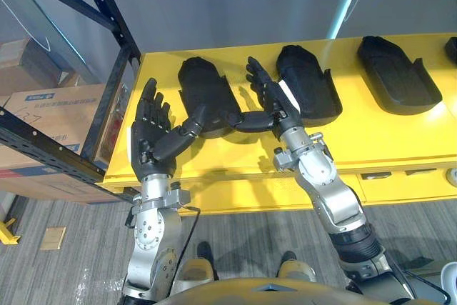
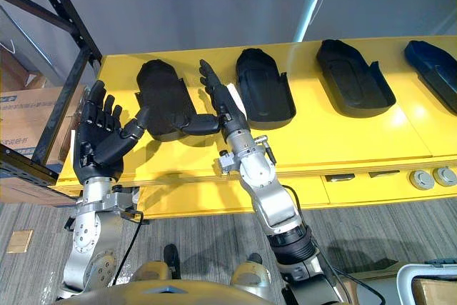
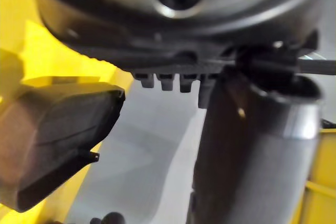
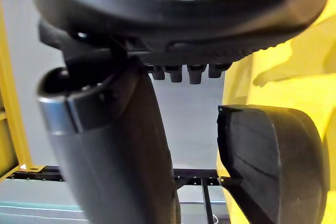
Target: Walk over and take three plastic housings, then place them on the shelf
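- Black plastic housings lie in a row on the yellow table (image 2: 357, 149), open sides up, well apart from one another.
- The left hand (image 1: 148, 137) and right hand (image 1: 268, 98) flank the leftmost housing (image 1: 203, 94), palms facing inward, fingers straight and spread, thumbs reaching toward its near end. Neither hand grips it.
- This placement suits a two-sided clamp.
- The next housing (image 1: 308, 83) lies just beyond the right hand.
- The dark shelf (image 1: 107, 26) frame stands at the table's left end.
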Motion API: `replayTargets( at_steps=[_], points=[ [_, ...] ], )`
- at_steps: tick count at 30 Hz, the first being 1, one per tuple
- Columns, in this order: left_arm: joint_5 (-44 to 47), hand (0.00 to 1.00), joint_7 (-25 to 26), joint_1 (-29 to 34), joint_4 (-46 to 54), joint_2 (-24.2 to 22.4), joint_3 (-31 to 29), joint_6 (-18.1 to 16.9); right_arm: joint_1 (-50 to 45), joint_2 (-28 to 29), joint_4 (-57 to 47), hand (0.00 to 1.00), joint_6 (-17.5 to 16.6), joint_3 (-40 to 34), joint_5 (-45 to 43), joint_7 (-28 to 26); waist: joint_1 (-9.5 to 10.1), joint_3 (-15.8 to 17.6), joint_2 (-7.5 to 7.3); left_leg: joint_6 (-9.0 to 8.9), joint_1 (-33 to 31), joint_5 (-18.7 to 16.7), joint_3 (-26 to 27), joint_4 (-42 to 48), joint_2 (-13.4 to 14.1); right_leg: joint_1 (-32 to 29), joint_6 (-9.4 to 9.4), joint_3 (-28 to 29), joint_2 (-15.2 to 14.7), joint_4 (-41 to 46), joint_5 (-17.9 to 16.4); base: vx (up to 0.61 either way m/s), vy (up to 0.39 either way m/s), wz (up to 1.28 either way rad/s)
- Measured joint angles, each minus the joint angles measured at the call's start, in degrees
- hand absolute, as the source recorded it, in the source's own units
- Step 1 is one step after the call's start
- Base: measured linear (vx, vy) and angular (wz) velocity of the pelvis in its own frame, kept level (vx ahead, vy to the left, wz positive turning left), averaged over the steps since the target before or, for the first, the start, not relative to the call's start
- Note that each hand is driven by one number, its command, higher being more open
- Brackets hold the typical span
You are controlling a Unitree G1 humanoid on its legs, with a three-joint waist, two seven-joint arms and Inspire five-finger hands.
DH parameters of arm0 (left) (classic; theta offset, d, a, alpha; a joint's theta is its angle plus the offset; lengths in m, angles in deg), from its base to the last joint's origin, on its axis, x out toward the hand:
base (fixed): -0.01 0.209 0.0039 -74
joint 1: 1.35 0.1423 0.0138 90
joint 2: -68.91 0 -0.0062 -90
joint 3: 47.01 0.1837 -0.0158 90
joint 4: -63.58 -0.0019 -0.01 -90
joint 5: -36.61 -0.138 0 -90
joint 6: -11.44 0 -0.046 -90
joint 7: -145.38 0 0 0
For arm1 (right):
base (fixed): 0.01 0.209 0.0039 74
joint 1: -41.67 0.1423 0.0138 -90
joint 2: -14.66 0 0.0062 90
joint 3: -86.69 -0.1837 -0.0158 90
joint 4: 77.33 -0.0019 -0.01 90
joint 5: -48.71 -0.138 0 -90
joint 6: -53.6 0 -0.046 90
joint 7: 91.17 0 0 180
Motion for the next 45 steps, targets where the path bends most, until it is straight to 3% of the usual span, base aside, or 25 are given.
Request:
replayTargets(
  at_steps=[8, 11, 13, 19, 45],
  points=[
    [-2.36, 1.0, 2.25, 0.03, 0.69, -0.05, -0.51, -0.03, -3.9, -0.06, 0.4, 1.0, 1.48, 2.36, -0.06, -1.72, -0.13, 0.65, -0.55, -0.02, -0.06, -0.1, -0.02, 0.03, 0.0, -0.03, -0.12, -0.04, -0.01, 0.01, -0.1, 0.0, 0.0, 0.0],
    [-4.53, 1.0, 4.09, 0.09, 2.62, -0.4, -2.26, -0.3, -3.91, -0.05, 0.48, 1.0, 1.54, 2.57, -0.06, -2.0, -0.07, 1.16, -0.31, -0.01, -0.06, -0.1, -0.14, 0.04, -0.01, 0.03, -0.25, -0.16, -0.03, 0.08, -0.21, 0.0, 0.0, 0.0],
    [-6.55, 1.0, 6.66, 1.2, 5.6, -0.98, -5.83, -2.27, -4.27, -0.07, 1.21, 1.0, 1.54, 3.36, -0.06, -1.95, -0.1, 1.33, -0.1, -0.02, -0.07, -0.11, -0.33, 0.02, 0.0, 0.15, -0.28, -0.38, -0.03, 0.11, -0.32, -0.01, -0.004, 0.04],
    [-6.6, 1.0, 8.3, 2.55, 8.48, -1.06, -9.45, -3.7, -5.68, 0.01, 1.75, 1.0, 1.35, 3.93, -0.08, -1.55, 0.11, 1.34, -0.1, -0.03, -0.09, -0.12, -0.78, 0.01, -0.04, 0.4, -0.27, -0.97, -0.15, 0.36, -0.65, 0.0, 0.0, 0.04],
    [-6.58, 1.0, 5.84, 4.25, 10.13, -2.56, -10.64, -3.62, -5.87, -0.04, 2.98, 1.0, -0.79, 6.17, -2.73, -5.05, 0.01, 1.48, -0.52, 0.02, -0.04, -0.07, -0.95, -0.03, -0.08, 0.57, -0.29, -1.23, -0.21, 0.41, -0.68, 0.0, 0.0, 0.0]
  ],
)
